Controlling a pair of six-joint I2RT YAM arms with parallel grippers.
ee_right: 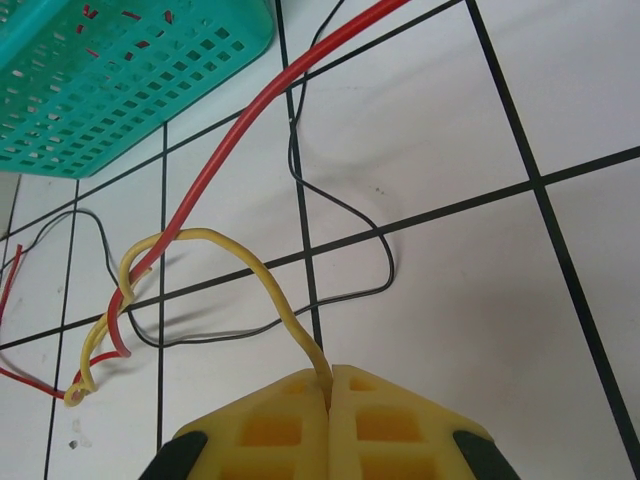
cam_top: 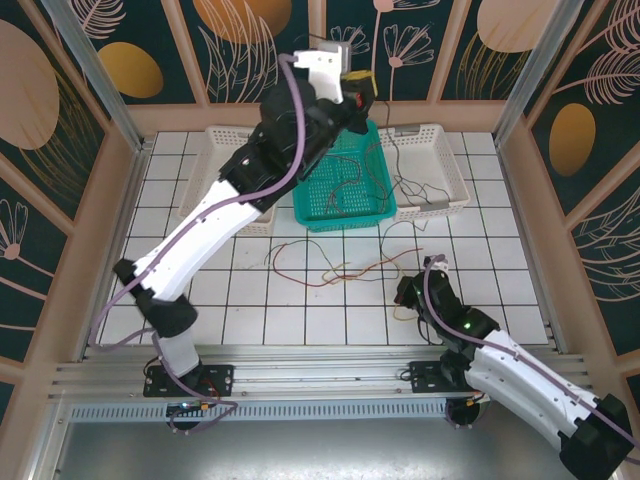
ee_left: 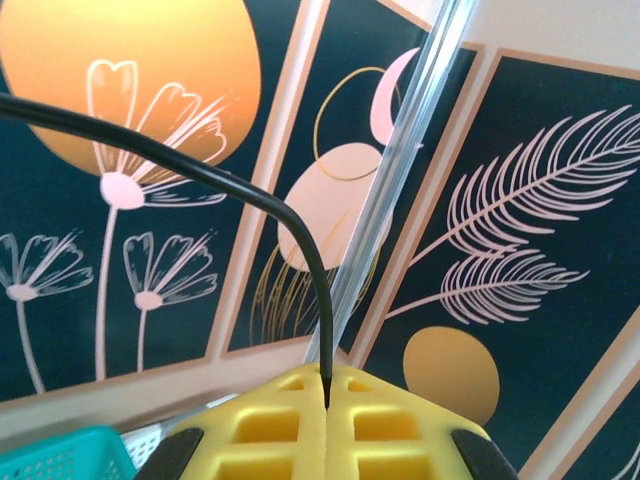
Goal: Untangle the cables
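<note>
the left gripper [ee_left: 327, 395] hangs high over the far edge of the teal basket [cam_top: 345, 190], its yellow pads [ee_left: 270, 425] pressed together on a black cable [ee_left: 200, 170] that arcs out of the seam and off to the left of the wrist view. from above, that thin wire drops from the raised gripper toward the white basket [cam_top: 440, 170] standing just right of the teal one. the right gripper [ee_right: 328, 385] sits low over the tiled table [ee_right: 500, 300], near the front right, jaws closed on a yellow cable [ee_right: 255, 270]. this cable rises from the pads, loops over and twists with a red cable [ee_right: 250, 115] at the left of that view (how many turns, i cannot tell). the red one runs diagonally up past the corner of the teal basket. a slack black wire [ee_right: 385, 255] lies on the tiles in a loose bend, crossing the red. in the top view the rest of the cables [cam_top: 330, 268] lie loosely tangled on the tiles between the teal basket and the right gripper, and a few strands rest inside the teal basket.
</note>
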